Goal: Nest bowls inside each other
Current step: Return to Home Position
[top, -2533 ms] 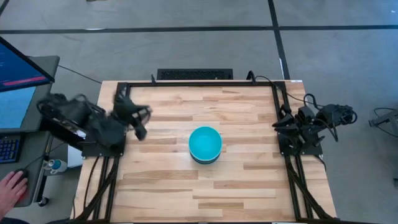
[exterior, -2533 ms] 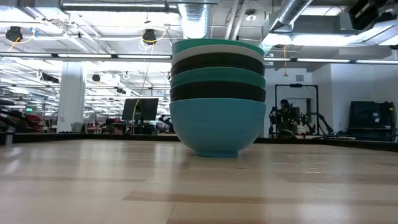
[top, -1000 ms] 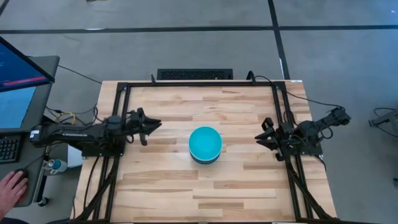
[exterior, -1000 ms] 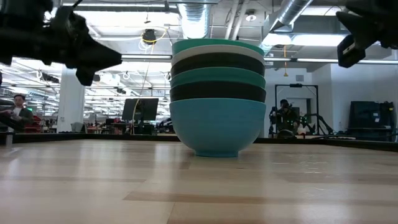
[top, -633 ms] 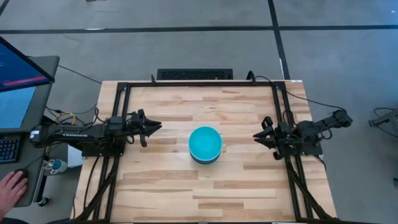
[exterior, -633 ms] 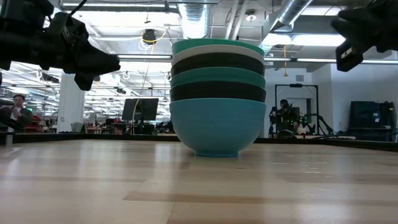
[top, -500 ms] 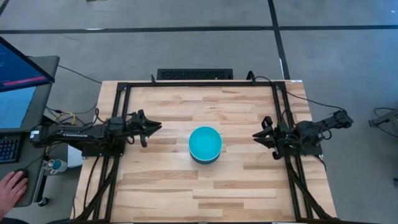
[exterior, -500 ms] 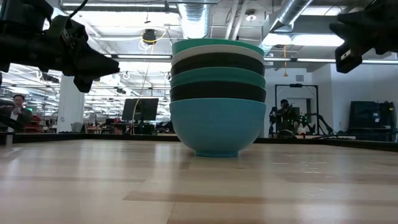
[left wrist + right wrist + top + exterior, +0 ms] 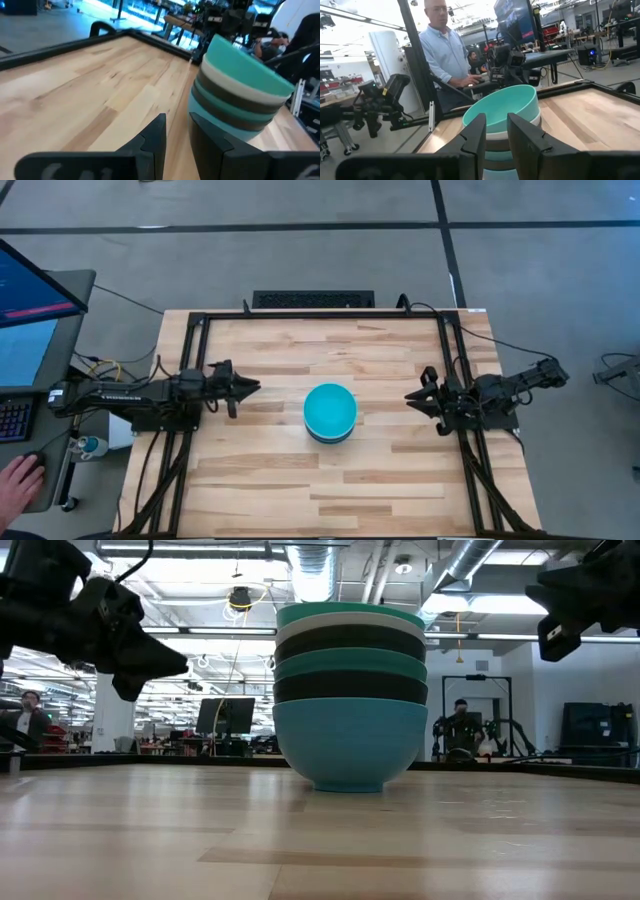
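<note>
The bowls [image 9: 330, 412] stand as one nested stack at the table's middle. In the low view the stack [image 9: 349, 700] shows several rims, teal-green on top, then white, black, teal and black, with a cyan-blue bowl at the bottom resting on its foot. My left gripper [image 9: 248, 386] hovers above the table to the stack's left, pointing at it, fingers slightly open. My right gripper [image 9: 408, 396] hovers to the stack's right, also pointing at it, fingers slightly open. Each wrist view looks past its gripper [image 9: 177, 120] [image 9: 496, 120] at the stack [image 9: 240, 95] [image 9: 502, 112].
Black frame rails [image 9: 300, 313] border the wooden table [image 9: 300, 480]. A monitor [image 9: 30, 290] and a person's hand [image 9: 20, 480] are beyond the left edge; the right wrist view shows a person [image 9: 445, 55] there. Bare wood lies all around the stack.
Both arms have come down and stretched out toward the stack. The right gripper has crept slightly toward the stack. The left gripper has turned and dropped a long way. The stack has not moved.
</note>
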Available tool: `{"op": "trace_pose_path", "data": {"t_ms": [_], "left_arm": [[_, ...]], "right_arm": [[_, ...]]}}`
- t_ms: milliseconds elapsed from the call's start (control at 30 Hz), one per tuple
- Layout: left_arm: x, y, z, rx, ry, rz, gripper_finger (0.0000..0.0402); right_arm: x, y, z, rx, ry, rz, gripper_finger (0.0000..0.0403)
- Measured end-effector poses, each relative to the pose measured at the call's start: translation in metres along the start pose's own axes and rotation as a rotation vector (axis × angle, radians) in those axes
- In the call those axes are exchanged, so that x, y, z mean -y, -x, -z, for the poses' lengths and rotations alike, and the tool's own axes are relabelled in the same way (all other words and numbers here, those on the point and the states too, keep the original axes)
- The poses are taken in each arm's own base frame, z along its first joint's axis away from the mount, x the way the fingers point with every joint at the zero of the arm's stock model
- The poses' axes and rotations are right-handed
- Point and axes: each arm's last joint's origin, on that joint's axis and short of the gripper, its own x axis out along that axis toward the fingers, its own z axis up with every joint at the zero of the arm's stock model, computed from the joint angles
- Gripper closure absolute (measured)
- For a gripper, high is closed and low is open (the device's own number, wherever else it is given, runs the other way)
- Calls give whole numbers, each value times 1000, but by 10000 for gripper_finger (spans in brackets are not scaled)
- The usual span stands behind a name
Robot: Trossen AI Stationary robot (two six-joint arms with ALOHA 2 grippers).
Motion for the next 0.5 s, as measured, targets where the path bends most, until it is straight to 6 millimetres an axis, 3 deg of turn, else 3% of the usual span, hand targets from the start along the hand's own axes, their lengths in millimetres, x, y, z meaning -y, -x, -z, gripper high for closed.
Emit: {"op": "trace_pose_path", "data": {"t_ms": [400,500], "left_arm": [[-8,3,21,-214,-23,-86,329],[-7,3,19,-201,-22,-72,329]], "right_arm": [[0,0,0,-1,0,0,301],[0,0,0,-3,1,1,301]]}}
